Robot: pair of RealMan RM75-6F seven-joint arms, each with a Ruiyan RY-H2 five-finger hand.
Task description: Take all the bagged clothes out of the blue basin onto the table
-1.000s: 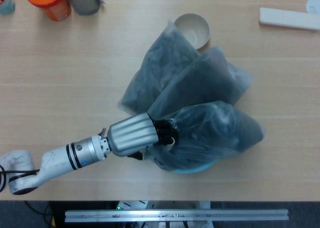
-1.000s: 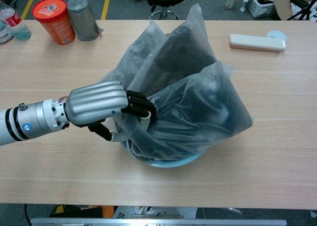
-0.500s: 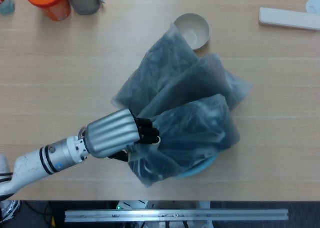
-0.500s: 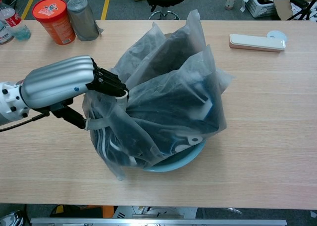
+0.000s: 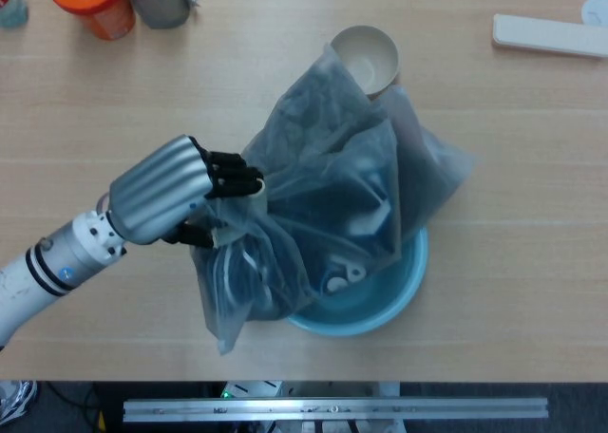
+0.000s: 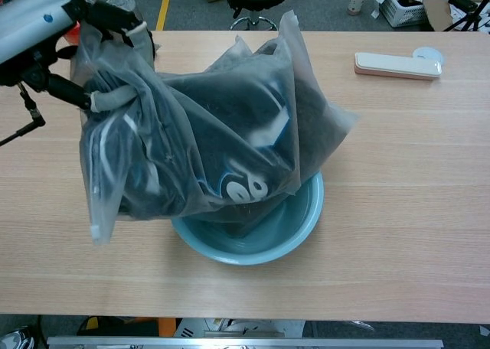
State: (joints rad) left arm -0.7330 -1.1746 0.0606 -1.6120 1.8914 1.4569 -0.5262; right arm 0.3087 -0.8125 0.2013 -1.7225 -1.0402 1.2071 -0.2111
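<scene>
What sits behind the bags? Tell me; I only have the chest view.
Observer: A cream bowl stands on the table just behind them, its near side covered by the top of a bag. The bags hide it from your view.
Operator: Report the left hand. My frame cuts it off.
Observer: The left hand shows whole in the head view. Its fingers are curled into the plastic at the upper left edge of the lifted bag, which hangs over the left rim of the blue basin.
</scene>
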